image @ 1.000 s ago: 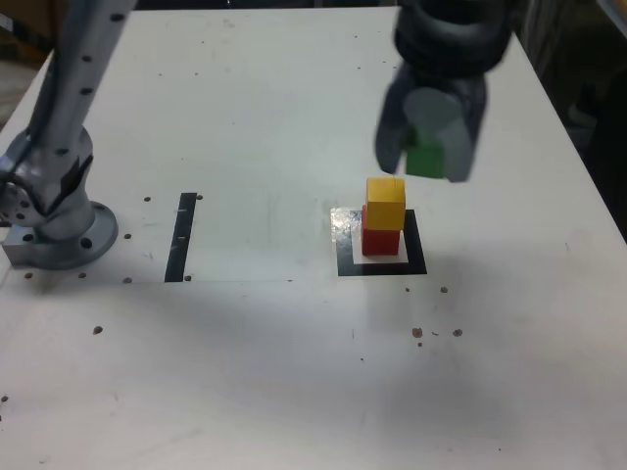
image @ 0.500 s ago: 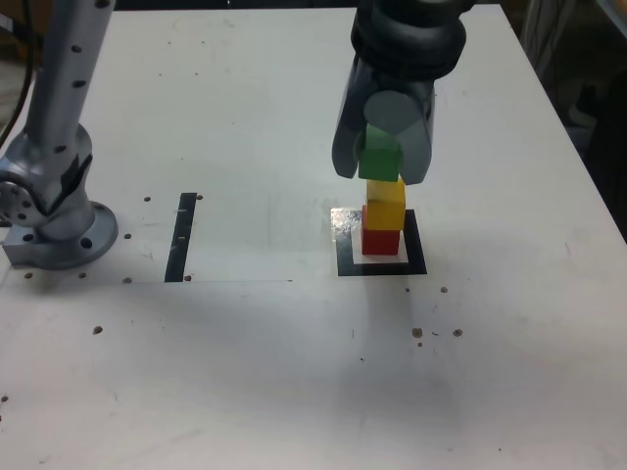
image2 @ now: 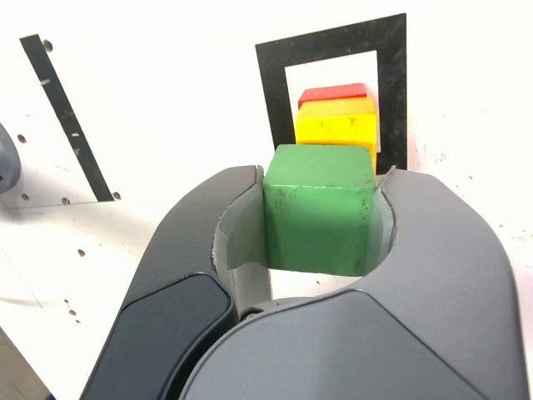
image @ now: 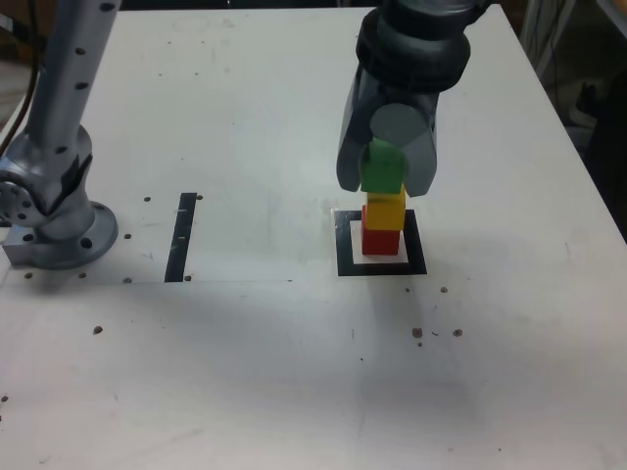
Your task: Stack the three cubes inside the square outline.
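Your dark grey gripper (image: 385, 166) clamps the small matte green cube (image: 382, 168) directly above the yellow cube (image: 384, 210), which sits on the red cube (image: 380, 240) inside the thick black square outline (image: 345, 262).

1. The white table (image: 245, 117) carried everything, its surface scuffed and dotted with small dark holes.
2. A straight black tape strip (image: 182, 237) lay flat on the table, toward the exterior view's left.
3. A few dark specks (image: 435, 332) sat near the table's front edge.
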### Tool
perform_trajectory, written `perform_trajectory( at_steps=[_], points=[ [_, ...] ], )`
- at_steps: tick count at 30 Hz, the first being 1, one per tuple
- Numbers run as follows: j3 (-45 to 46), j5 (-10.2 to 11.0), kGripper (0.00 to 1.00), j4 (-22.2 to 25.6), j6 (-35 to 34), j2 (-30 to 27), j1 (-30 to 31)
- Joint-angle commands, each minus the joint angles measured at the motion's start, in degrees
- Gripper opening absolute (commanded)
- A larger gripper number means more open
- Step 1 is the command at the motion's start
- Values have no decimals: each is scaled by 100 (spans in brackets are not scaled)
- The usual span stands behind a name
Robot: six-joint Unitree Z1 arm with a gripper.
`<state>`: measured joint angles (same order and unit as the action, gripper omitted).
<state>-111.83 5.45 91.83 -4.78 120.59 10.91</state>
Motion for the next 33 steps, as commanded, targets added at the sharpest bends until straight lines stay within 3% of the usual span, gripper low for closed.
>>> perform_trajectory(
  at_steps=[1,10,22,28,33],
  points=[
    [38,-45,1,26,-17,46,-38],
    [154,-101,4,-8,3,91,-173],
    [75,-111,20,-77,97,209,-212],
    [74,-110,41,-104,115,228,-212],
    [85,-128,70,-98,133,226,-212]
  ],
)
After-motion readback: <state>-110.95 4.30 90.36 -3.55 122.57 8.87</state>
